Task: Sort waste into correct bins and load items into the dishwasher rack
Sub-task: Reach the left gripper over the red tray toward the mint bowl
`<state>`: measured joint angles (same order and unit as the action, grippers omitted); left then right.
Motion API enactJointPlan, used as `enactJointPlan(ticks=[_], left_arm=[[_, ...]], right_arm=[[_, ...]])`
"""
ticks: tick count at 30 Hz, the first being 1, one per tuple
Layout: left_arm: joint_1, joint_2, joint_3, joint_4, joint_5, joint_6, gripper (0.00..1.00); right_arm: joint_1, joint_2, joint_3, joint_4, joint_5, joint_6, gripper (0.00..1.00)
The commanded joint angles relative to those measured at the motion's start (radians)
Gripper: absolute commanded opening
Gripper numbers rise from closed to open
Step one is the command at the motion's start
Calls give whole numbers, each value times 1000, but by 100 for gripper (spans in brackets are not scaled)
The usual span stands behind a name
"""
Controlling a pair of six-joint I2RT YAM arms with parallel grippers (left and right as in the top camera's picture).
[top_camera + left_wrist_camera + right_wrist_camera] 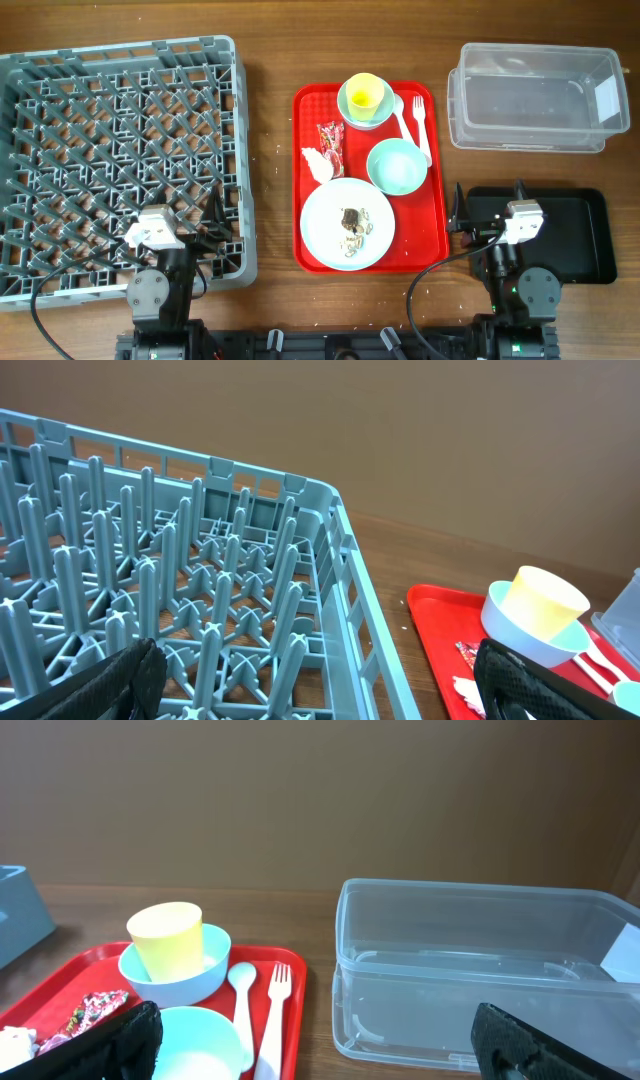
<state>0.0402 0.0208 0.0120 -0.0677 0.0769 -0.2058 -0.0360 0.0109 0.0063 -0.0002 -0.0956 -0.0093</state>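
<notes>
With left gripper (218, 222) and right gripper (460, 212) both gaping, we find the wrapper (331, 148), lengthwise near-far, roughly midway between them.

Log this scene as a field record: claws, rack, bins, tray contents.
left claw: open, holding nothing, by the rack
right claw: open, holding nothing, by the black tray
rack: no dishes in it
clear tub: nothing inside
red tray: holds all dishes and waste
yellow cup: upright inside far mint bowl
near mint bowl: upright, nothing inside
fork, spoon: side by side
plate: food scraps on it
wrapper, tissue: left of the bowls
</notes>
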Motion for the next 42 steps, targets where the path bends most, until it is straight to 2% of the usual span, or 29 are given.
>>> enactJointPlan(ticks=[1, 19, 20, 23, 24, 25, 26, 28, 29, 30, 33, 37, 38, 39, 40, 42], left_arm=[[-6, 2, -6, -4, -3, 19, 100], [-6, 2, -6, 3, 24, 6, 100], [-6, 2, -6, 13, 146, -109, 100], [-6, 2, -6, 140, 535, -574, 100], [-6, 2, -6, 202, 579, -729, 100], [-6, 2, -6, 263, 586, -832, 100], [-6, 2, -6, 332, 598, -883, 100], [-6, 2, -1, 564, 645, -903, 100], [-6, 3, 26, 563, 649, -902, 99], [-6, 14, 70, 487, 649, -898, 99], [-6, 130, 266, 209, 707, -702, 99], [-6, 546, 720, -236, 745, -336, 99], [-23, 695, 884, -415, 734, -223, 99], [-72, 839, 1035, -589, 669, -159, 99], [-120, 915, 1110, -678, 597, -137, 99], [-290, 1082, 1245, -830, 361, -138, 100]], right_arm=[[-1, -3, -1, 3, 14, -10, 100], [-1, -3, -1, 3, 14, -10, 100], [-1, -3, -1, 3, 14, -10, 100], [-1, -3, -1, 3, 14, -10, 100], [-1, -3, -1, 3, 14, -10, 100], [-1, -3, -1, 3, 14, -10, 100], [-1, -3, -1, 3, 14, -10, 100], [-1, -3, -1, 3, 14, -10, 100], [-1, -3, -1, 3, 14, -10, 100], [-1, -3, -1, 3, 14, -10, 100], [-1, -3, -1, 3, 14, -10, 100], [-1, -3, -1, 3, 14, -10, 100], [-1, -3, -1, 3, 14, -10, 100], [-1, -3, -1, 3, 14, -10, 100], [-1, -3, -1, 3, 14, -10, 100], [-1, -3, -1, 3, 14, -10, 100]])
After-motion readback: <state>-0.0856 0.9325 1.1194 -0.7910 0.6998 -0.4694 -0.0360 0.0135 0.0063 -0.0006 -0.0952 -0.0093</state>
